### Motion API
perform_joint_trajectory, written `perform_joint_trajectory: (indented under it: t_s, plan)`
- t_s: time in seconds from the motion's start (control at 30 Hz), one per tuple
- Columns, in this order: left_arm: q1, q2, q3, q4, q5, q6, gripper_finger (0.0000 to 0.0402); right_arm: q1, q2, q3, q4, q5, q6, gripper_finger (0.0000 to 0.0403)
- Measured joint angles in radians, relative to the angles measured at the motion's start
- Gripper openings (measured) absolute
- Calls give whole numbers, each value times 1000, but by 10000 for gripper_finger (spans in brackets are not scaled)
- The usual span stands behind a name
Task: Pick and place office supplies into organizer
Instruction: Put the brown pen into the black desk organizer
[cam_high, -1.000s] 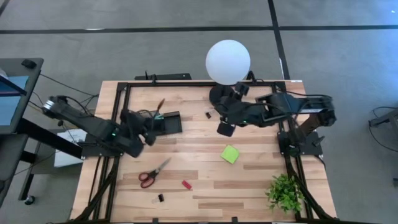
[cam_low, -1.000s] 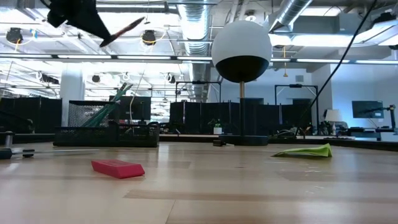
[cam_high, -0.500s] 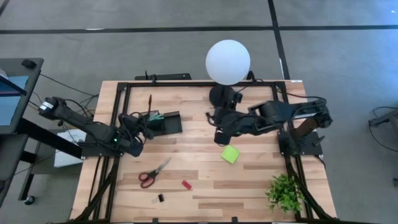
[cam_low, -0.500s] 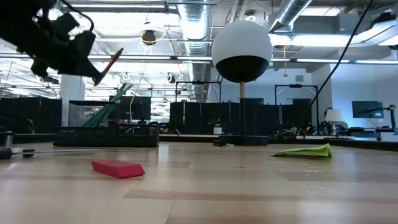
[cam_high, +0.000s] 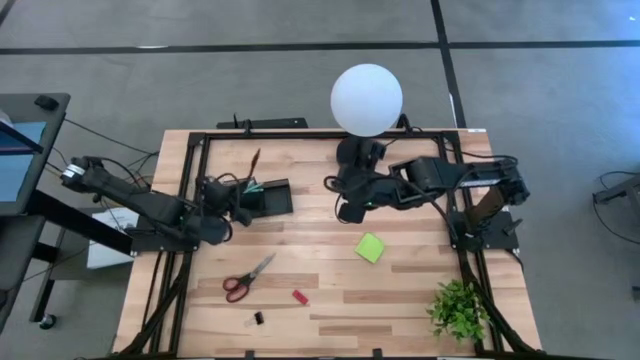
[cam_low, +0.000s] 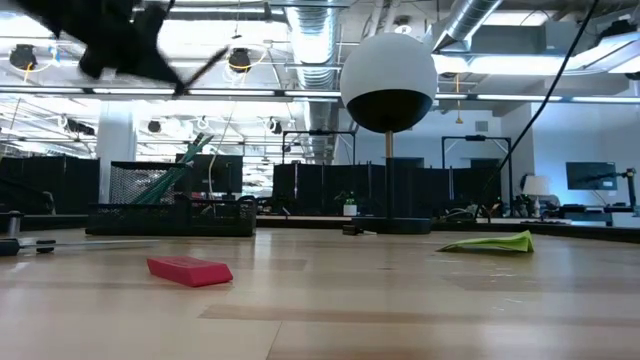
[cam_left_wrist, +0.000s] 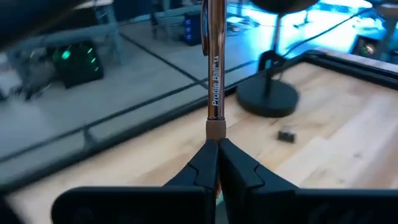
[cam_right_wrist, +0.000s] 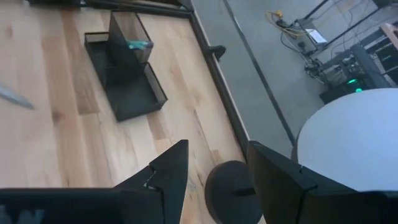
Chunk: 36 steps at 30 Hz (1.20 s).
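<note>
Left claw (cam_left_wrist: 217, 163) pinched on thin brown pen (cam_left_wrist: 215, 68), raised beside black mesh organizer (cam_high: 268, 197). Right claw (cam_right_wrist: 214, 163) partly open over light wooden bench (cam_high: 400, 290), near lamp's round black base (cam_right_wrist: 231, 191).

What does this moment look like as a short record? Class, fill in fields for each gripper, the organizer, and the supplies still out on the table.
left gripper: shut on brown pen, held above the organizer's end of the table
right gripper: open, empty, near lamp base
organizer: black tray at the table's back left, pens already standing in its tall cup
scissors: red-handled, flat on the wood
sticky-note pad: lime green, on the wood
red piece: on the wood near the front
black clip: by the front edge
</note>
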<state>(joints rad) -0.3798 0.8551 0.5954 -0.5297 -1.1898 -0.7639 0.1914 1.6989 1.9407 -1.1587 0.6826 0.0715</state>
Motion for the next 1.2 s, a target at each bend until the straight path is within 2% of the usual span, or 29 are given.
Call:
perform_joint_trajectory:
  t_s: [0.07, 0.17, 0.33, 0.5, 0.63, 0.8, 0.9, 1.07, 1.2]
  plan:
    - [1, 0, 103, -63, 9, 81, 0, -9, 0, 0, -1, -1, 0, 161]
    - [19, 4, 273, -257, 31, 126, 0, -20, 0, 0, -14, -1, 10, 161]
    - [89, 38, 537, -679, 198, -15, 0, -25, 5, 0, -61, -3, 42, 161]
    - [153, 154, 674, -1049, 421, -140, 0, -24, 5, 0, -85, -3, 61, 161]
    - [181, 250, 669, -1036, 593, 16, 0, -24, 5, 0, -86, -3, 61, 161]
    - [235, 385, 669, -1037, 601, 50, 0, -24, 5, 0, -79, -3, 66, 161]
    - [254, 435, 671, -1039, 558, 90, 0, -22, 5, 0, -89, -4, 86, 161]
    - [256, 445, 696, -1039, 512, 101, 0, -23, 5, 0, -98, -4, 87, 161]
    - [255, 405, 710, -1042, 490, 60, 0, -24, 5, 0, -98, -3, 85, 161]
